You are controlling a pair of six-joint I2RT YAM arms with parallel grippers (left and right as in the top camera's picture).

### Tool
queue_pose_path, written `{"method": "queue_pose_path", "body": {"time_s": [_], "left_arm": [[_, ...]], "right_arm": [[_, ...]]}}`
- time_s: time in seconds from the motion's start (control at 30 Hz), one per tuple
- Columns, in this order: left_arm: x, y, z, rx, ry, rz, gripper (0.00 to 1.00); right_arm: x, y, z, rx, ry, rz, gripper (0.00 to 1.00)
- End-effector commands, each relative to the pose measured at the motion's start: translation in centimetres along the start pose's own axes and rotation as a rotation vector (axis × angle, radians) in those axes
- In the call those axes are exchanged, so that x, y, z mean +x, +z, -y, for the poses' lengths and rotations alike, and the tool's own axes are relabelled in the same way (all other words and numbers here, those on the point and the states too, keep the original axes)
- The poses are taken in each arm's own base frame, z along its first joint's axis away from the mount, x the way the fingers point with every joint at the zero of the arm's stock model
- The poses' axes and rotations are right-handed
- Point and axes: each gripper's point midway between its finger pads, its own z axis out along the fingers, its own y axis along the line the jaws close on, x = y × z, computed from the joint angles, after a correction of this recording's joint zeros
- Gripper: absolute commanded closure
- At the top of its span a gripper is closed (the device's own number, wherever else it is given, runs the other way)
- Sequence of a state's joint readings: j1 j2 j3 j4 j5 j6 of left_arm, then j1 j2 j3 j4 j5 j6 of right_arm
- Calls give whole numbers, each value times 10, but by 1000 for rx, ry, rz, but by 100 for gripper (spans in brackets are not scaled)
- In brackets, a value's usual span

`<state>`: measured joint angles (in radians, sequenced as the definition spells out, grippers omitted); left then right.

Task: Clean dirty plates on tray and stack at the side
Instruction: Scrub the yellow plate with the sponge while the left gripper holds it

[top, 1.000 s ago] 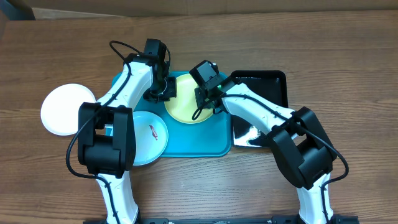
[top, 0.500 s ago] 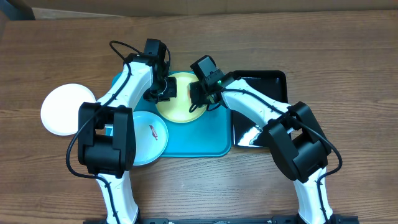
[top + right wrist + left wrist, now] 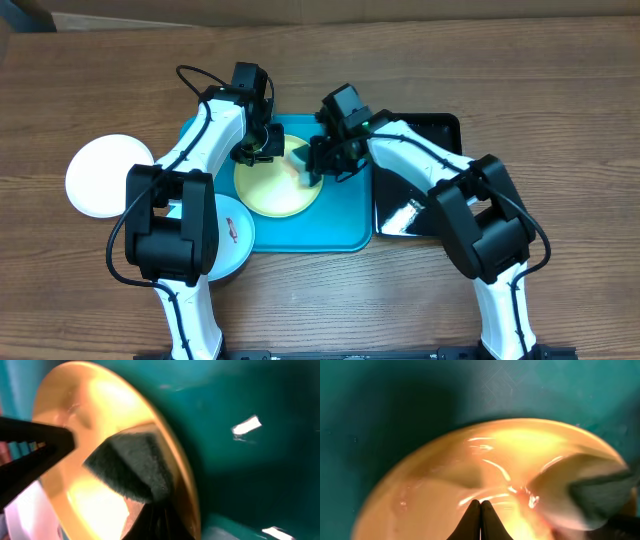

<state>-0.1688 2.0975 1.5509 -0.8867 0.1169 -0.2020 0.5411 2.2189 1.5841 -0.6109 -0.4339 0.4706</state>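
White plate (image 3: 103, 177): round, shallow, smooth, flat on the wood-grain table (image 3: 560, 90), well apart from the turquoise tray (image 3: 345, 215) on its left side. I see no smear on it from overhead.

Pale blue plate (image 3: 236, 232): same shape, a small reddish smear on its face. It sits at the tray's near-left corner and my left arm covers most of it. Can't tell how much of it lies inside the rim.

Left gripper (image 3: 258, 152): fingers pressed together, nothing between them. In the left wrist view the tips (image 3: 480, 510) come to one point over the glossy inner face of the yellow-green plate (image 3: 445, 490).

Yellow-green plate (image 3: 277, 185): round, shallow, wet-looking glare across it. It lies inside the tray, about midway between its left and right sides.

Right gripper (image 3: 312, 165): clamped on the sponge (image 3: 132, 467), a dark green block with a rough, fibrous face. The sponge lies against the plate's right-hand rim and inner face; the right wrist view shows it overlapping the plate edge.

Tray: rectangular, rounded corners, raised rim, matte plastic, bare in its near-right corner.

Black tray (image 3: 435, 135): smaller, glossy, strong white glare at its near end, just beside the turquoise tray on the right. My right arm crosses over it.
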Motion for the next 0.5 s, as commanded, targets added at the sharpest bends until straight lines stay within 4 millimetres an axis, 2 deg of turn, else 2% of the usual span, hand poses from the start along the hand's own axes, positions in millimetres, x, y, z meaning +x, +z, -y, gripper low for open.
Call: {"method": "queue_pose_path", "body": {"time_s": [0.0,0.2,0.37,0.47], "left_arm": [[-11,-7,7,22,27,21,96],[-19,-22,11,29,29,32,96],[-19,-25,11,28,28,29,96],[-18,-24,11,26,27,24,94]], "right_arm": [[-9,-2,43,197,33,62,96],[-24,-18,69,298,61,128,96],[-37,-38,89,357,94,175,96],[-39,-45,94,367,100,181,96]]}}
